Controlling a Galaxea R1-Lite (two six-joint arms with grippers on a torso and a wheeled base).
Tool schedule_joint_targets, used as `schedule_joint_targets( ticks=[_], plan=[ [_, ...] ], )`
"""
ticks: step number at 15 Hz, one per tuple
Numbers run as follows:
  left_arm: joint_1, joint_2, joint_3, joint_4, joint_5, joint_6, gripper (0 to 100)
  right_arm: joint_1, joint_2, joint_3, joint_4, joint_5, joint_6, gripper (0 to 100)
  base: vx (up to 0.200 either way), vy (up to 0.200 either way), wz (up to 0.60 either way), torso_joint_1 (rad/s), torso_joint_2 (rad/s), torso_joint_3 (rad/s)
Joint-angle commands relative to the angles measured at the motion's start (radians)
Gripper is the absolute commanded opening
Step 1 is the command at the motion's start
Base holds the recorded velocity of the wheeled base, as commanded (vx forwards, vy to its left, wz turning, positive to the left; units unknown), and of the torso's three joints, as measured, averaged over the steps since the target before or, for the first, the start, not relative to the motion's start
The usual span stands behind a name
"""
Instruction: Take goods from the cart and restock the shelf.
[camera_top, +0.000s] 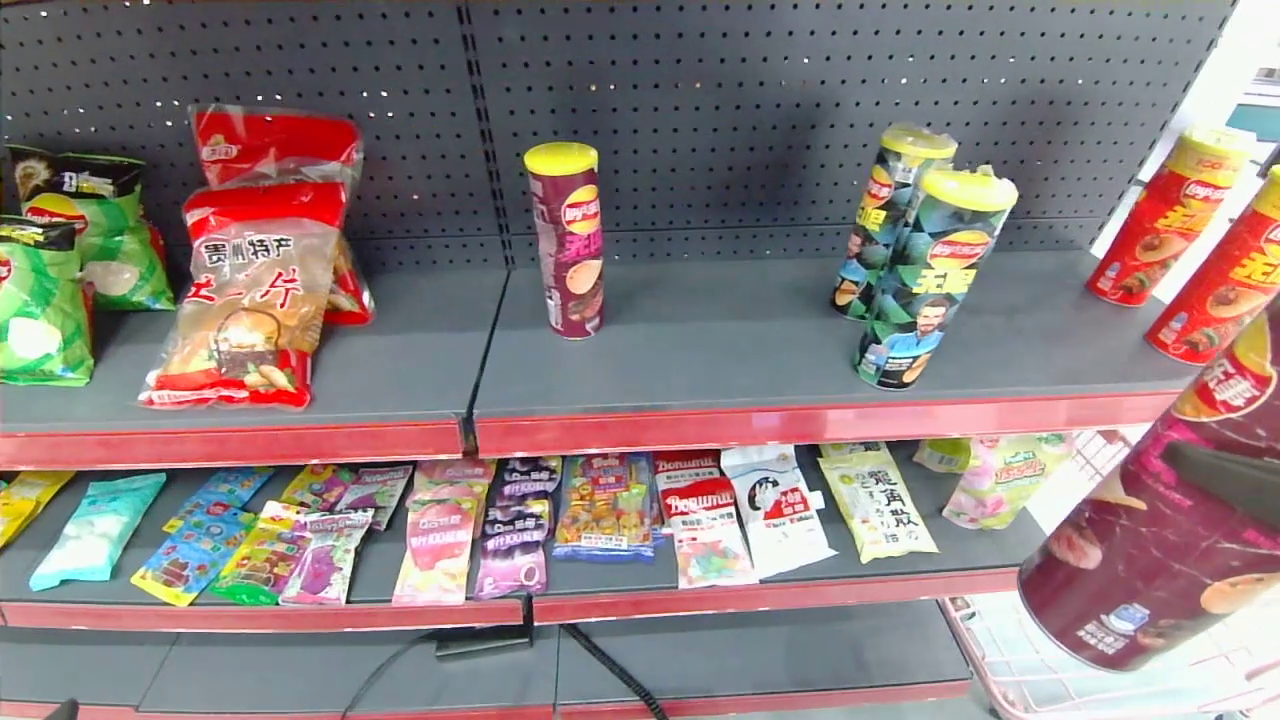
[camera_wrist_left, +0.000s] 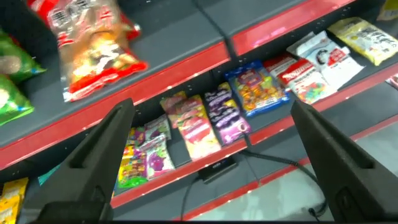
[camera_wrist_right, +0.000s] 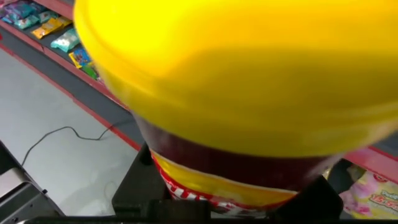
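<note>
My right gripper (camera_wrist_right: 230, 198) is shut on a maroon chip can (camera_top: 1160, 520) with a yellow lid (camera_wrist_right: 249, 68). The can hangs tilted at the far right, in front of the shelves and above the cart (camera_top: 1010, 655). One dark finger (camera_top: 1215, 465) lies across the can's side. A matching maroon can (camera_top: 565, 240) stands upright on the upper shelf board (camera_top: 720, 350). My left gripper (camera_wrist_left: 211, 107) is open with nothing between its fingers, held low in front of the candy shelf (camera_wrist_left: 205, 124).
The upper shelf carries two dark green cans (camera_top: 925, 265), two red cans (camera_top: 1200, 250) at the right end, red snack bags (camera_top: 255, 290) and green chip bags (camera_top: 60, 260). Bare board lies between the maroon and green cans. A cable (camera_top: 610, 670) trails over the bottom board.
</note>
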Motion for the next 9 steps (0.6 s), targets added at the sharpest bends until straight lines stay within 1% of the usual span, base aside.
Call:
schedule_joint_targets(
  ticks=[1,5,6,8,9],
  plan=[
    [0.0,-0.001,0.001,-0.001,0.0,0.0,100,0.001,0.022,0.002,-0.002,0.001,0.0,0,0.0,0.2,0.0,0.002,0.0,0.002],
    [0.0,-0.001,0.004,0.001,0.0,0.002,100,0.001,0.023,0.008,-0.002,0.001,-0.005,0,0.0,0.2,0.0,0.001,0.0,-0.001],
    [0.0,-0.001,0.004,0.001,0.0,0.006,100,0.001,0.023,0.008,-0.002,0.001,-0.005,0,0.0,0.0,0.0,0.0,0.0,0.0],
    [0.0,-0.001,0.012,-0.001,0.0,0.019,100,0.001,0.022,0.011,-0.002,0.001,-0.005,0,0.0,0.2,0.0,0.002,0.0,0.007],
    [0.0,-0.002,0.018,-0.001,0.0,0.031,100,0.001,0.02,0.013,-0.002,0.001,-0.005,0,0.0,0.0,0.0,0.0,0.0,0.0]
  ],
)
